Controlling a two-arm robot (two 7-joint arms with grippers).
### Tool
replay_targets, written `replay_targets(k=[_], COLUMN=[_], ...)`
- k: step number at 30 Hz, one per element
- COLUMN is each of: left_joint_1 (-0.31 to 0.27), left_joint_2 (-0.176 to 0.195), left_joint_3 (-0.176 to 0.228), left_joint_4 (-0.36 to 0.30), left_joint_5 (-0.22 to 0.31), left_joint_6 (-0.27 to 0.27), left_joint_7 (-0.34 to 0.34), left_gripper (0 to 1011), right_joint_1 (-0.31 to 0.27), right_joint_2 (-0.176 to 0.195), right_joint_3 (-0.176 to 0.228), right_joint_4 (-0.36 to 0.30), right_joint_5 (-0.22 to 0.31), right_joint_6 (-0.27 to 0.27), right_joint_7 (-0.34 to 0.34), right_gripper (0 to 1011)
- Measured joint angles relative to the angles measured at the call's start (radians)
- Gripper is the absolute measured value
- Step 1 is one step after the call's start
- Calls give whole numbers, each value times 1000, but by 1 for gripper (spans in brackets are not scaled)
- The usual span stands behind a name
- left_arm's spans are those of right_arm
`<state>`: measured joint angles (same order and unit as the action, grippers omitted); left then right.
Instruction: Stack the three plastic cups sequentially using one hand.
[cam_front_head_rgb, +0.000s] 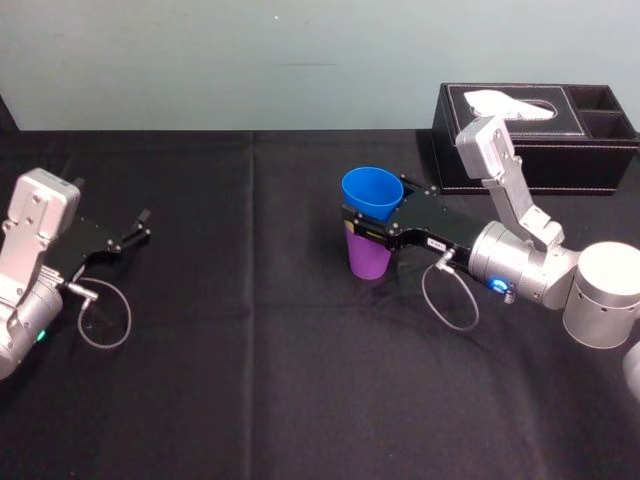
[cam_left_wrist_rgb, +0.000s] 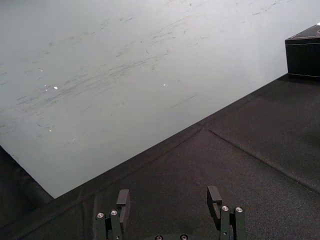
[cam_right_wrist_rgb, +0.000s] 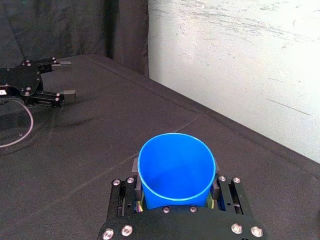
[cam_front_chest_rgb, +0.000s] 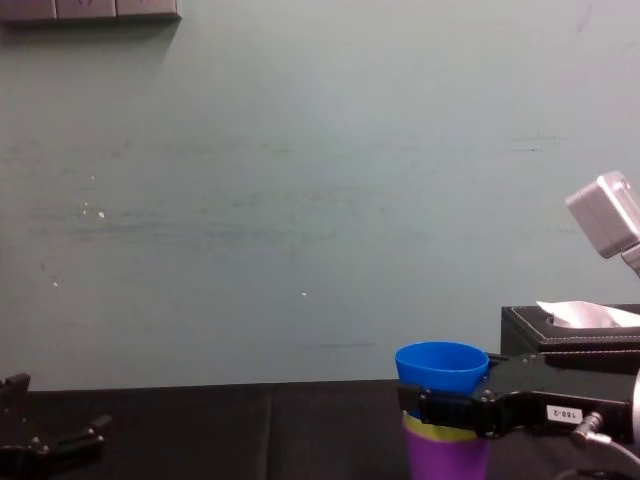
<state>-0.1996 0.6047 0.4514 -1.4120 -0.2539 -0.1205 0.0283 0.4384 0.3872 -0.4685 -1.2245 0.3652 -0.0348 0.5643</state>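
Right gripper (cam_front_head_rgb: 375, 205) is releasing the blue cup (cam_front_head_rgb: 368, 190), which sits tilted atop the stack mid-table, just left of the black tissue box (cam_front_head_rgb: 540, 150). The yellow-green cup (cam_front_chest_rgb: 437, 431) is mostly hidden, a sliver of rim above the purple cup (cam_front_head_rgb: 368, 258). Left gripper (cam_front_head_rgb: 137, 228) is parked far left, fingers apart.

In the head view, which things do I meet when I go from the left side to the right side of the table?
Left hand, open → blue cup, being released by the right hand, above the purple cup → black tissue box.
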Motion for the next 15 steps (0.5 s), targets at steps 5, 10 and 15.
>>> replay_targets(k=[5,10,15], left_joint_1=[0,0,0], left_joint_2=[0,0,0], left_joint_3=[0,0,0], left_joint_4=[0,0,0], left_joint_5=[0,0,0], left_joint_6=[0,0,0], left_joint_7=[0,0,0], left_gripper=[1011,1011,1011], right_joint_1=[0,0,0], right_joint_2=[0,1,1], right_joint_3=[0,1,1], right_joint_4=[0,0,-1], right_joint_5=[0,1,1], right_joint_6=[0,0,0], right_joint_7=[0,-1,-1], right_gripper=[778,911,1002])
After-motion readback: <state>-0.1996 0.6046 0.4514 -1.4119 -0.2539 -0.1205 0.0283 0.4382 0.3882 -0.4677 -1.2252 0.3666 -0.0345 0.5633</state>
